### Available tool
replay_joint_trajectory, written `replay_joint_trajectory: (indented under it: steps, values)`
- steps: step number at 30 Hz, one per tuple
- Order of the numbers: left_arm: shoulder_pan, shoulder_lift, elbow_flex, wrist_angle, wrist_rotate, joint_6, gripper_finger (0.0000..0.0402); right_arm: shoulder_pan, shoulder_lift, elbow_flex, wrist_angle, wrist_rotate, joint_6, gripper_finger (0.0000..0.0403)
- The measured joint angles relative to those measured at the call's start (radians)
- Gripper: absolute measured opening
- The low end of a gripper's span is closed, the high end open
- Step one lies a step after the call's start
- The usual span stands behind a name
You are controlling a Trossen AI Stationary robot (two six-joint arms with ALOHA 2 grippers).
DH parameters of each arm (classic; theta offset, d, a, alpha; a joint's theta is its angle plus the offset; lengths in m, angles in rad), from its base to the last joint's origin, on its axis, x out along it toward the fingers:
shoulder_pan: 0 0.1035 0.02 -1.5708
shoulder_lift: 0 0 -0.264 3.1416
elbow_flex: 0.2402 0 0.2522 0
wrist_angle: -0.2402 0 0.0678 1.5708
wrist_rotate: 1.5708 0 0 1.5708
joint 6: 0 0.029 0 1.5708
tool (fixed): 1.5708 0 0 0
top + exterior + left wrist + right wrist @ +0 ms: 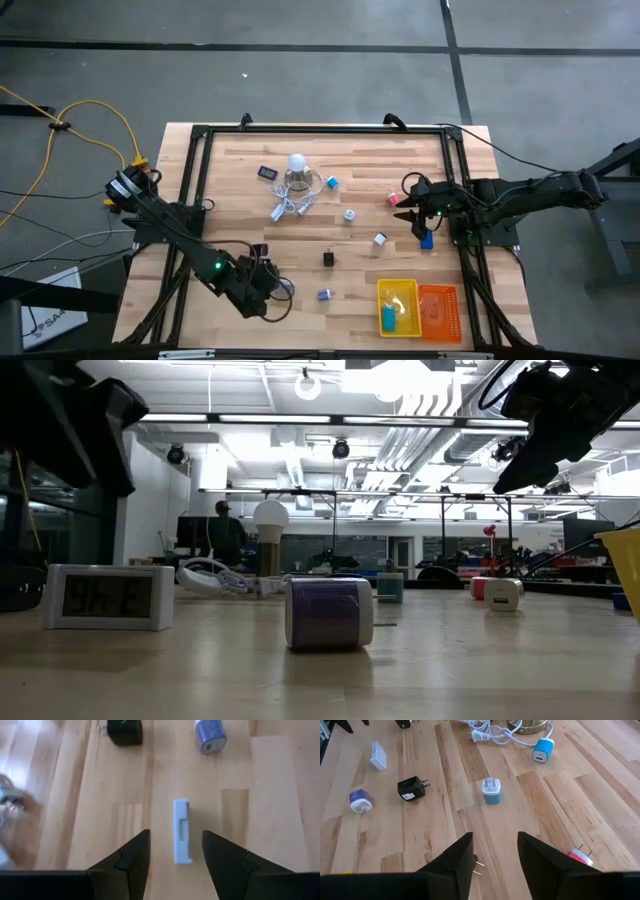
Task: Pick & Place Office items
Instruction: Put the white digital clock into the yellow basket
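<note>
My left gripper (272,290) hovers open near the table's near-left edge. A flat white piece (182,831) lies on the wood just ahead of its fingertips, in line with the gap. Beyond lie a black plug block (125,730) and a blue-purple piece (210,735). My right gripper (412,208) is open above the table's right part. A pink piece (580,856) lies beside one finger, and a teal-white cube (491,790) lies ahead. A blue block (427,240) lies under the right arm. A white cube (380,239) and a blue-white piece (331,183) lie apart.
A white ball-topped lamp (296,165) with looped white cord (290,205) stands mid-far, with a small black clock (267,172) to its left. The yellow tray (398,305), holding a blue item, and the orange tray (438,310) sit at the near-right edge. Two metal prongs (479,862) show beside a right finger.
</note>
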Motion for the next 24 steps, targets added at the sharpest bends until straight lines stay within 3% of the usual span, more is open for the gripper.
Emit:
replay_joint_trajectory:
  steps: [18,24]
  values:
    - [-0.132,0.001,-0.283,0.422,-0.232,-0.106,0.0171,0.0,0.0,0.0,0.003,0.0,0.0,0.0141]
    - [-0.138,0.003,-0.356,0.542,-0.235,-0.106,0.0171,0.0,0.0,0.0,0.003,0.0,0.0,0.0141]
